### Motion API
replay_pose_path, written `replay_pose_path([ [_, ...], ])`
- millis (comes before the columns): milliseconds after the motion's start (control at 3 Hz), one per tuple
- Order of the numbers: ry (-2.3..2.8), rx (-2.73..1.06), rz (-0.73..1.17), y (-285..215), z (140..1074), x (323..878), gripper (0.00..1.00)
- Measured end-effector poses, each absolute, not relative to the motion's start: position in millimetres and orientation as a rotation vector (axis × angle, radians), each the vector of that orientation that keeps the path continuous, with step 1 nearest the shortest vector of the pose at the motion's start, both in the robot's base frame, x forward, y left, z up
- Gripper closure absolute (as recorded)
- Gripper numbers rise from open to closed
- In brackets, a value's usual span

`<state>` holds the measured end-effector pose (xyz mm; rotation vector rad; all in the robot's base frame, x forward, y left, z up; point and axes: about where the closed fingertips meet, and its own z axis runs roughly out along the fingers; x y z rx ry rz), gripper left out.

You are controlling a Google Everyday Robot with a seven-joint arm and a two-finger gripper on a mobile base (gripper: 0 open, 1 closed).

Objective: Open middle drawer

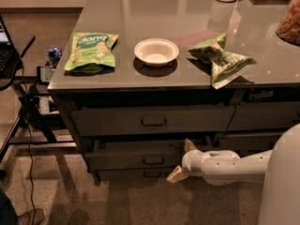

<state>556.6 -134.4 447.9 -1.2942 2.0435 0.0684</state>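
The middle drawer (136, 157) is the medium-height dark front below the tall top drawer, with a small pull handle (153, 160). It stands slightly out from the cabinet. My gripper (182, 160) is at the drawer's right end, low and to the right of the handle, reaching in from the right on a white arm (234, 167). Its fingers are spread apart, one pale fingertip (189, 145) up near the drawer's top edge and the other (175, 175) down by the slim bottom drawer. It holds nothing.
The tall top drawer (150, 121) is above and the slim bottom drawer (140, 174) below. The counter carries a green chip bag (91, 50), a white bowl (156, 51) and a crumpled green bag (220, 57). A stand with cables (28, 121) is at the left.
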Motion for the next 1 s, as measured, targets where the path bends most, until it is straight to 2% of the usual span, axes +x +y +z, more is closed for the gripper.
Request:
replay_pose_path([
  [1000,2.030,-1.386,0.107,-99.5,428.1,588.8,0.00],
])
